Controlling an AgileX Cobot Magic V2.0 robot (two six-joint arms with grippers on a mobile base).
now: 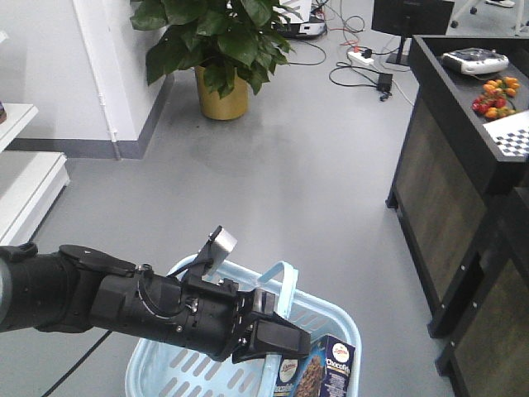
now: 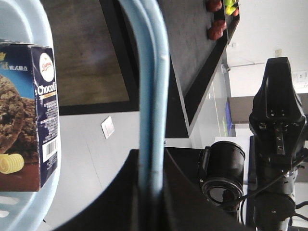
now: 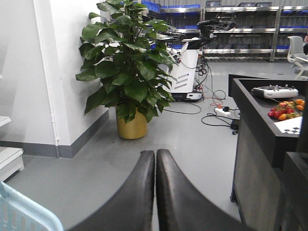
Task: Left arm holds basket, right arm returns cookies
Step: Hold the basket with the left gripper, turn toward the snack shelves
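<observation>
left end effector (image 1: 275,337) around basket (image 1: 332,318) handle, cookies (image 1: 335,374) inside, floor (image 1: 314,165) beyond

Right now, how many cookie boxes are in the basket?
2. The cookie boxes stand upright in the basket, right of the handle in the front view. The left arm and the picture's edge cover part of the basket, so more may be hidden.

We see a light blue slotted basket (image 1: 161,364), dark navy cookie boxes (image 1: 337,372) with a brown cookie picture, a black left arm (image 1: 124,302), and a gold plant pot (image 1: 221,98).
</observation>
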